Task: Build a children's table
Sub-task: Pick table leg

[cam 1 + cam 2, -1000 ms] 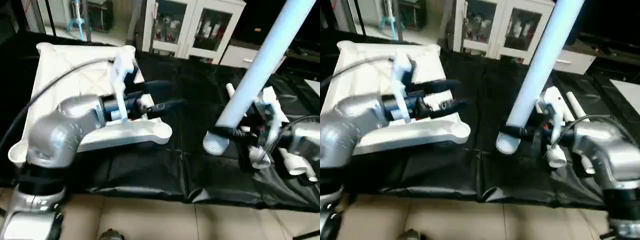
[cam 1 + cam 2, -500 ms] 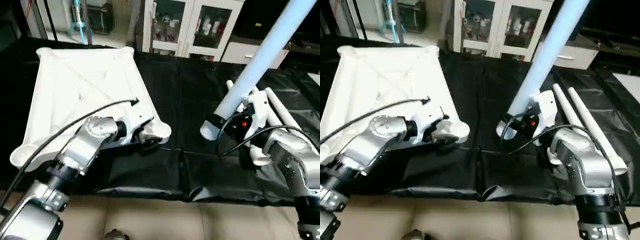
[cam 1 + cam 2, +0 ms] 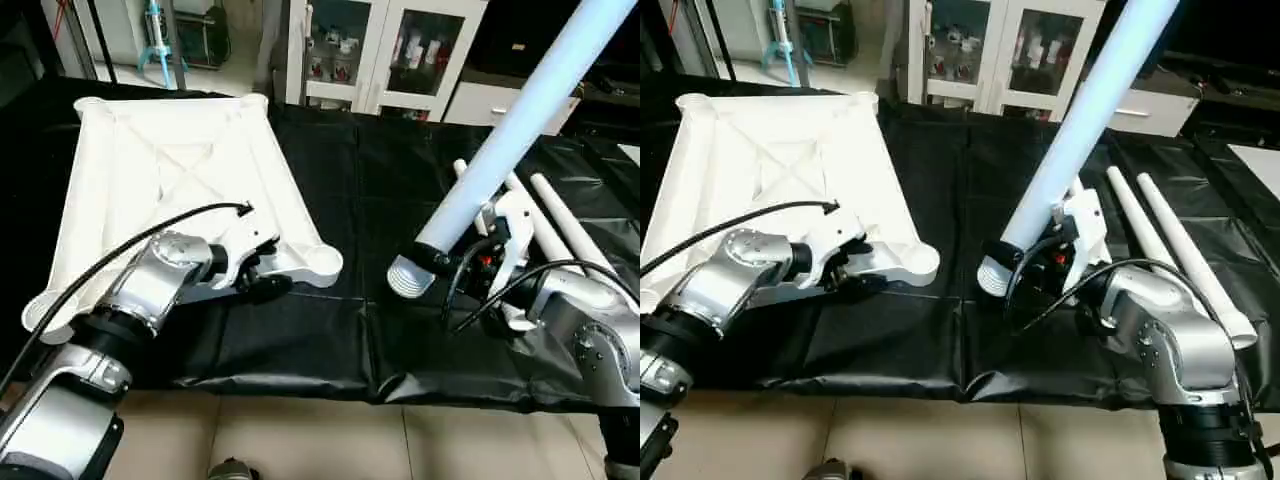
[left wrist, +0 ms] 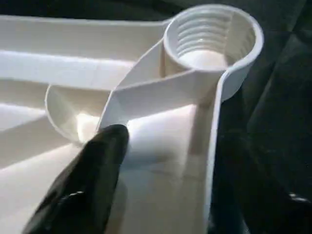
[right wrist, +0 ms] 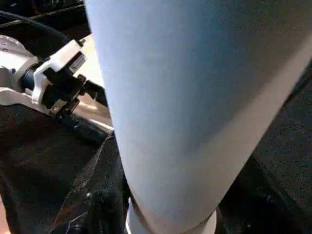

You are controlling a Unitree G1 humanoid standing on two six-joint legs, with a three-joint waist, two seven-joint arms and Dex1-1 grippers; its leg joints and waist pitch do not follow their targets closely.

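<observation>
The white tabletop [image 3: 170,170] lies ribbed side up on the left part of the black-covered table [image 3: 360,200]. The left pincer [image 3: 262,277] sits at the top's near right corner, straddling the rim: one black finger [image 4: 92,170] rests inside the rim beside the threaded corner socket [image 4: 210,36], the other lies outside on the cloth, so the jaws stand open around the edge. To the right, the right pincer [image 3: 1035,268] is clamped on a white leg [image 3: 520,120], holding it slanted with its threaded end well above the cloth. Three more legs [image 3: 1175,240] lie on the cloth at the right.
</observation>
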